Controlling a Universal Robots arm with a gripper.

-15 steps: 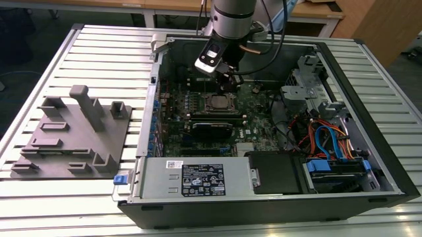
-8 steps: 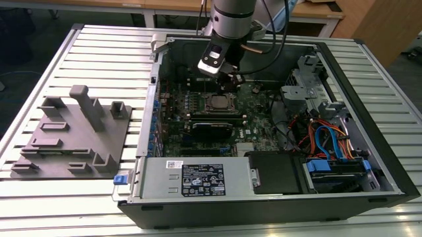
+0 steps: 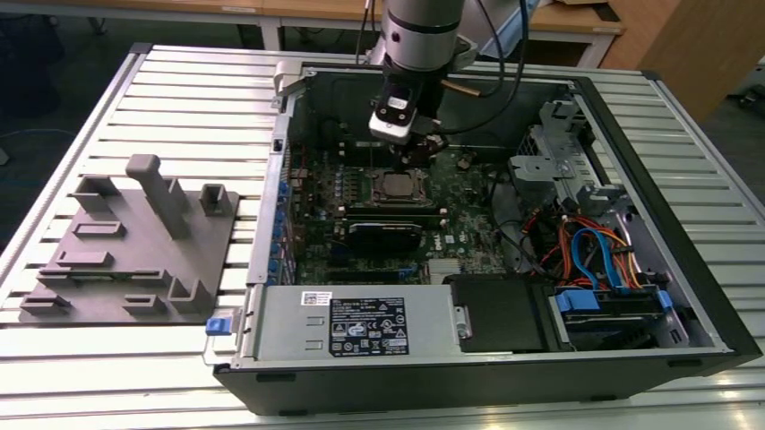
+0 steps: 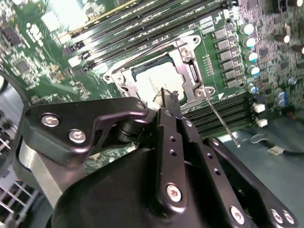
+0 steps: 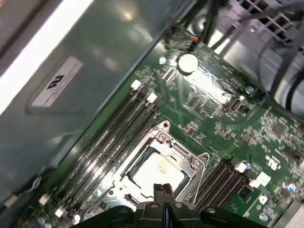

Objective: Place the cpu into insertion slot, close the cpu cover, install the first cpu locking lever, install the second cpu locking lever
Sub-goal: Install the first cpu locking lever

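Cpu [image 5: 159,168]: sits flat in the insertion slot [image 4: 141,71], just under the claw [image 5: 163,187]. Claw: shut, fingertips pressed together, gripping nothing, tips at the rim of the cpu cover [image 5: 183,153]. Cover: lies down flat, framing the cpu. Beside it: thin metal lever [image 4: 222,122], slanting out across the memory slots [image 4: 237,107]. Around all: open computer case [image 3: 478,376] on the worktop [image 3: 179,81].

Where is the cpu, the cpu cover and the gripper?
the cpu [image 5: 159,172]: first wrist view, middle of its silver top.
the cpu cover [image 5: 185,156]: first wrist view, one side of its metal frame.
the gripper [image 5: 162,189]: first wrist view, between its fingertips.
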